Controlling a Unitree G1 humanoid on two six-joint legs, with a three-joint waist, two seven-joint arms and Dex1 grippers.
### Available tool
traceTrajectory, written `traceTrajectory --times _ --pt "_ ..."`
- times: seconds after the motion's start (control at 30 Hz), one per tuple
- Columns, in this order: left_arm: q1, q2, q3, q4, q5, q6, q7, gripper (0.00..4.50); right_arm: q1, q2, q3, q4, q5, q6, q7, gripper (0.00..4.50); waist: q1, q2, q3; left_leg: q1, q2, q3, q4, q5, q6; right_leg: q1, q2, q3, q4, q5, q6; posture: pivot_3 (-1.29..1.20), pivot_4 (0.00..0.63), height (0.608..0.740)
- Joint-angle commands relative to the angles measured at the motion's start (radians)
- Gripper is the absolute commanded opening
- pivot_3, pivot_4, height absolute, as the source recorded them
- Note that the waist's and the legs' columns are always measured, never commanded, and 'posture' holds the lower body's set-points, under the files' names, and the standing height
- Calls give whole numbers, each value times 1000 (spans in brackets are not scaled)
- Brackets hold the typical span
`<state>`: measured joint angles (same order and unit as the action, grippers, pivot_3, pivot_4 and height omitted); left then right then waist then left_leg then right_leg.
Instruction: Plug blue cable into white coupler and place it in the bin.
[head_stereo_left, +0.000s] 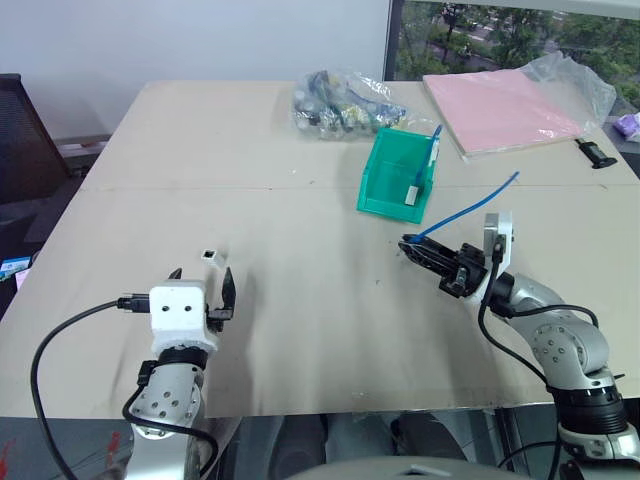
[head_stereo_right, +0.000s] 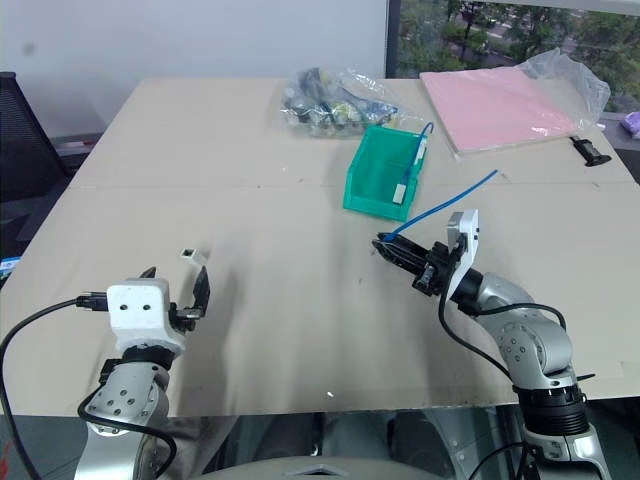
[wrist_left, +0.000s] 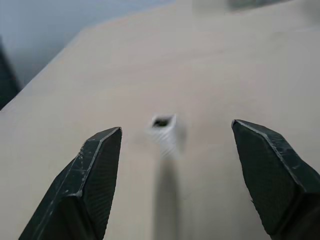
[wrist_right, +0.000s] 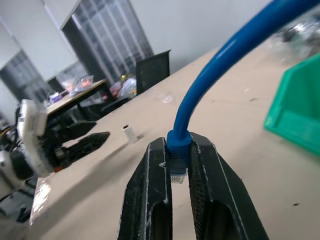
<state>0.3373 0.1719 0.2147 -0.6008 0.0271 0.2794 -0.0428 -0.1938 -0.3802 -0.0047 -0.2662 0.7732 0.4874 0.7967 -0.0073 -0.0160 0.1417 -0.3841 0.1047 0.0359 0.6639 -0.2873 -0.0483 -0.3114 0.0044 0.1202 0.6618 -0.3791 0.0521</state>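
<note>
The right gripper (head_stereo_left: 408, 243) is clenched on the plug end of the blue cable (head_stereo_left: 470, 206), held above the table (head_stereo_left: 300, 300) right of centre and pointing toward the left. In the right wrist view its two black fingers (wrist_right: 150, 200) pinch the blue boot just behind the clear plug tip, which pokes out between them. From that grip the cable rises in a gentle arc toward the far right, its free end hanging in the air near the bin (head_stereo_left: 385, 185).

The white coupler (head_stereo_left: 209, 254) stands alone on the table at the near left, its dark socket facing up, well apart from the cable. The left gripper (head_stereo_left: 203, 281) sits just nearer than it with its fingers (wrist_left: 95, 175) spread wide and holding nothing; in the left wrist view the coupler lies ahead of the gap between them, touching neither.

The green bin rests on the table far of the right gripper, and another blue cable with a white coupler (head_stereo_left: 413, 192) on its end leans inside against the right wall.

Beyond the bin lies a clear bag of parts (head_stereo_left: 340, 100). To the far right is a pink sheet in a plastic sleeve (head_stereo_left: 500, 105), with a small black object (head_stereo_left: 597, 153) near the table's right edge.
</note>
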Motion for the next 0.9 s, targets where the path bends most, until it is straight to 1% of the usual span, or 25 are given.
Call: traceTrajectory --times 0.03,0.23,0.43,0.53,0.57,0.6,0.63,0.7,0.73,0.77,0.8,0.87,0.9 --pt "-43 32 55 85 -34 -31 -28 3579 -11 5 -13 -20 -6 -25 12 0 -3 0 0 0 0 0 0 0 0 0 0 0 0 0 0 0 150 740" --pt "-149 149 74 324 -79 -116 -156 3579 -8 25 -25 -24 -17 -33 -8 0 -6 0 0 0 0 0 -1 0 0 -2 0 0 1 0 0 0 150 740" --pt "-264 216 41 556 -100 -208 -258 3579 11 48 -24 -34 -29 -43 -21 0 -2 0 0 1 0 1 -2 0 0 -3 -1 0 2 0 0 0 150 740" --pt "-314 234 35 652 -125 -271 -315 3579 20 53 -24 -42 -33 -46 -29 0 1 1 0 1 0 1 -3 0 0 -3 -1 -1 2 0 0 0 150 740" --pt "-322 235 35 673 -131 -285 -327 3066 23 54 -24 -43 -35 -47 -30 0 1 2 -1 2 -1 2 -3 0 0 -3 -1 -1 3 0 0 0 150 740" --pt "-327 238 33 688 -136 -297 -338 3007 25 55 -24 -44 -37 -48 -31 0 0 3 -1 2 -1 2 -3 0 0 -3 -1 -1 3 0 0 0 150 740" --pt "-330 237 29 697 -144 -302 -352 2487 28 55 -25 -46 -39 -50 -33 0 0 3 -1 2 -1 2 -3 0 0 -2 -1 -1 3 0 0 0 150 740" --pt "-333 234 20 706 -152 -305 -369 1728 32 54 -29 -50 -41 -53 -37 0 0 5 -2 3 -1 2 -3 0 0 -1 -1 -1 4 0 0 0 150 740" --pt "-335 232 18 709 -155 -305 -375 1210 33 54 -30 -52 -42 -54 -39 0 0 5 -2 3 -1 2 -3 0 0 -1 -1 -1 4 0 0 0 150 740" --pt "-340 232 10 707 -159 -303 -386 793 35 53 -31 -56 -41 -54 -42 0 1 6 -3 3 -1 2 -3 0 0 -1 -1 -1 4 0 0 0 150 740" --pt "-346 232 3 702 -166 -300 -399 580 36 53 -32 -59 -41 -54 -44 0 2 6 -3 3 -1 2 -3 0 0 -1 -2 -1 4 0 0 0 150 740" --pt "-365 227 -19 679 -202 -272 -449 611 35 48 -32 -67 -44 -55 -44 0 6 6 -3 3 -1 2 -3 0 0 -1 -2 -2 4 0 0 0 150 740" --pt "-375 227 -54 631 -270 -230 -538 611 31 44 -28 -73 -50 -57 -41 0 10 6 -3 2 -1 2 -3 0 0 -1 -3 -2 4 0 0 0 150 740"
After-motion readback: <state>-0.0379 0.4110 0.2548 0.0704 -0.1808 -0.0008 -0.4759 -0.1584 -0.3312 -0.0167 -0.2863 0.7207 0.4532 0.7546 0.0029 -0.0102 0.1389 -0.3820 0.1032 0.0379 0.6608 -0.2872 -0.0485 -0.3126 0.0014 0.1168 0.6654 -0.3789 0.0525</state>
